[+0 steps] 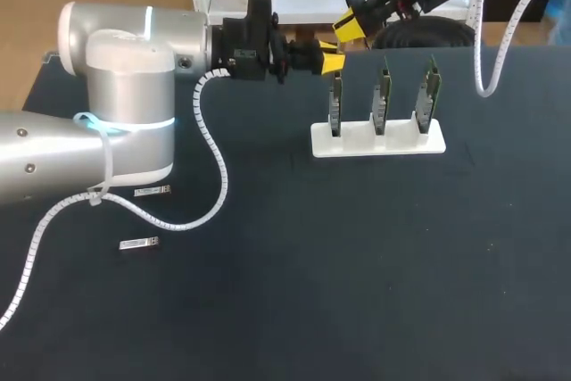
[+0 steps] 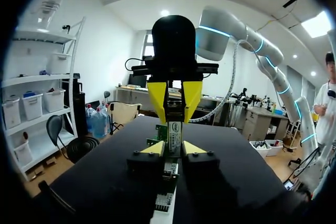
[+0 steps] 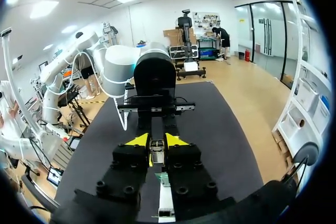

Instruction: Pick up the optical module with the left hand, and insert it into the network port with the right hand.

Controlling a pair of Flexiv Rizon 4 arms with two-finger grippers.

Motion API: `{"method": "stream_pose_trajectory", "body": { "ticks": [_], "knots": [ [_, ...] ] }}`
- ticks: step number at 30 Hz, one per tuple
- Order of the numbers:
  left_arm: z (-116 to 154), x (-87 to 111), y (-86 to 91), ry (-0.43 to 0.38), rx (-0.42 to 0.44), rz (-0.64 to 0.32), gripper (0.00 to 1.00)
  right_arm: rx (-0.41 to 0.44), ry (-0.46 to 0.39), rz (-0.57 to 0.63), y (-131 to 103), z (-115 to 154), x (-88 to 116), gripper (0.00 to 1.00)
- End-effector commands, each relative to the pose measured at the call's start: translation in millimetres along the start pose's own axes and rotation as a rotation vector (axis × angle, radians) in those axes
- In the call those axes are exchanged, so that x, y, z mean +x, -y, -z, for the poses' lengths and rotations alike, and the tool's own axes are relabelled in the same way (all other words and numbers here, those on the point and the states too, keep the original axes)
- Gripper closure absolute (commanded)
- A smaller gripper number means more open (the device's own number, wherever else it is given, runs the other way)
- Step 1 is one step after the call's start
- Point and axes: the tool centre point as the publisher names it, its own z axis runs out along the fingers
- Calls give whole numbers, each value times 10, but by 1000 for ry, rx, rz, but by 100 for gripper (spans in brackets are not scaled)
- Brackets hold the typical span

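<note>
The optical module (image 2: 175,132), a small metal block with a label, hangs in the air above the back middle of the table, held between both grippers. My left gripper (image 1: 328,54) comes in from the left, and its yellow tips (image 2: 149,148) are opening at the module's two sides. My right gripper (image 1: 350,26) comes down from the upper right and faces the left one. In the right wrist view my right gripper (image 3: 156,141) is shut on the module (image 3: 156,149). The network ports are three upright green boards in a white stand (image 1: 377,140), just below and to the right of the grippers.
Two more silver modules (image 1: 152,191) (image 1: 138,244) lie on the dark table at the left, near my left arm's white spiral cable (image 1: 217,176). The stand's leftmost board (image 1: 335,100) rises close under the left gripper.
</note>
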Motion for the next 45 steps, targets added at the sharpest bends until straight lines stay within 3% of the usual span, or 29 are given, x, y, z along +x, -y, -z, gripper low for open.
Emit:
{"method": "stream_pose_trajectory", "body": {
  "ticks": [1, 5, 17, 34, 45],
  "knots": [
    [-10, -3, -13, -1, 0, 0, 0, 7, 2, 0, -37, 9, 7, 100],
    [-5, -2, -15, -1, 5, 6, 0, 10, 1, -1, -46, 20, 15, 100],
    [179, 7, -68, -135, 3, -61, 0, 14, -3, -4, -60, 43, 36, 100],
    [307, 270, -203, -334, 19, -84, 0, 51, -7, -19, -75, 49, 42, 100],
    [256, 410, -211, -400, 64, -86, 0, 59, -4, -22, -85, 45, 48, 100]
  ]
}}
